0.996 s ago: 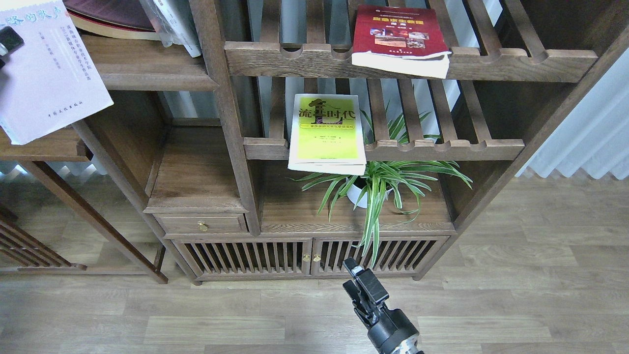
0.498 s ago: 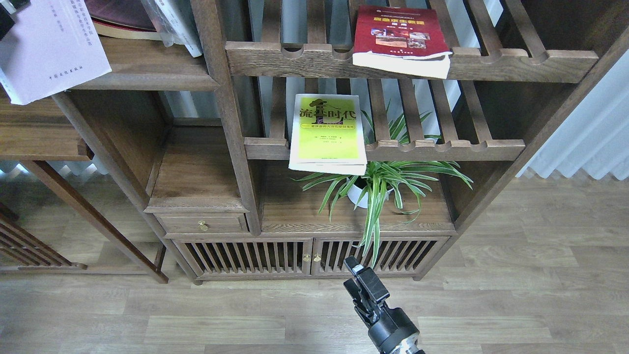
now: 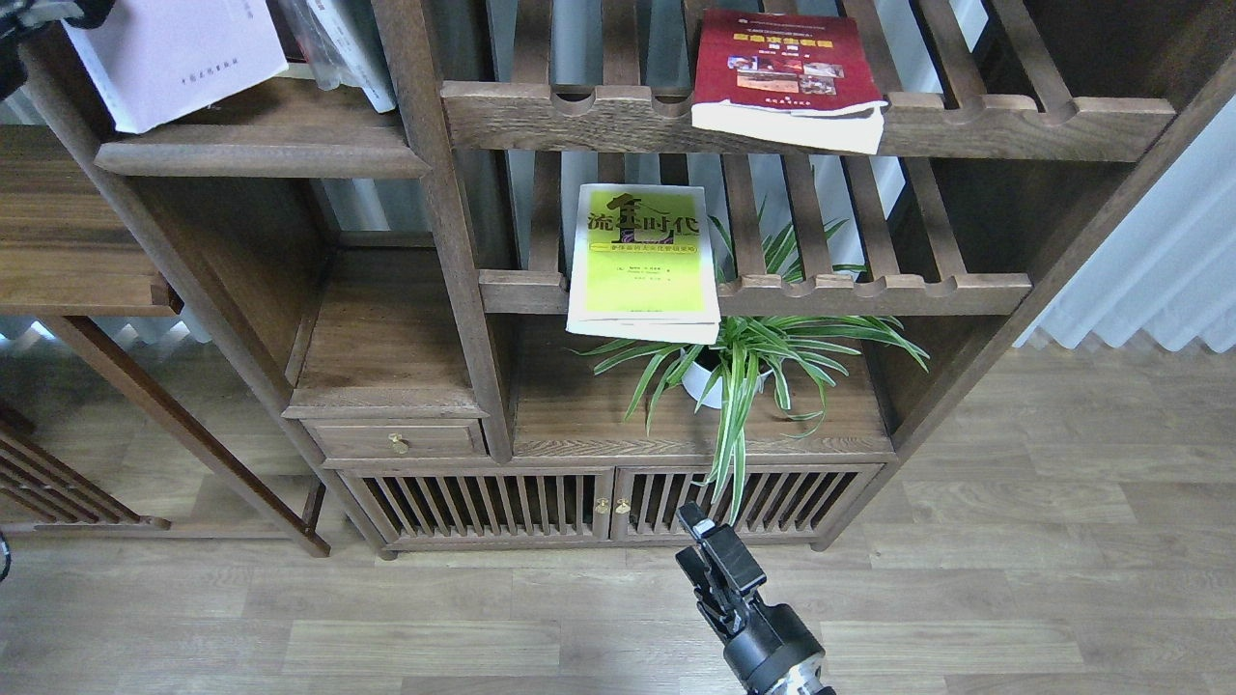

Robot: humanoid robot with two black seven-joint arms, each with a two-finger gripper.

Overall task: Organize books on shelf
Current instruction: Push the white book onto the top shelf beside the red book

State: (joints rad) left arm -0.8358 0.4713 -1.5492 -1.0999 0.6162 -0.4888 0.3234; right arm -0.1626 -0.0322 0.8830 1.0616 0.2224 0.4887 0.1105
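Right gripper [image 3: 710, 550] low in view above the wood floor [image 3: 1014, 579], in front of the cabinet doors [image 3: 608, 502]; seen end-on and dark, so cannot tell whether its fingers are parted. Left gripper [image 3: 29, 14] only partly in view at the top left corner, at the corner of the white book [image 3: 179, 53]; its grip cannot be judged. White book lies tilted over the solid shelf [image 3: 261, 145]. Yellow-green book [image 3: 642, 261] rests on the lower slatted rack [image 3: 869, 290], overhanging the potted plant [image 3: 744, 367]. Dark red book [image 3: 782, 77] lies on the upper slatted rack [image 3: 1014, 125].
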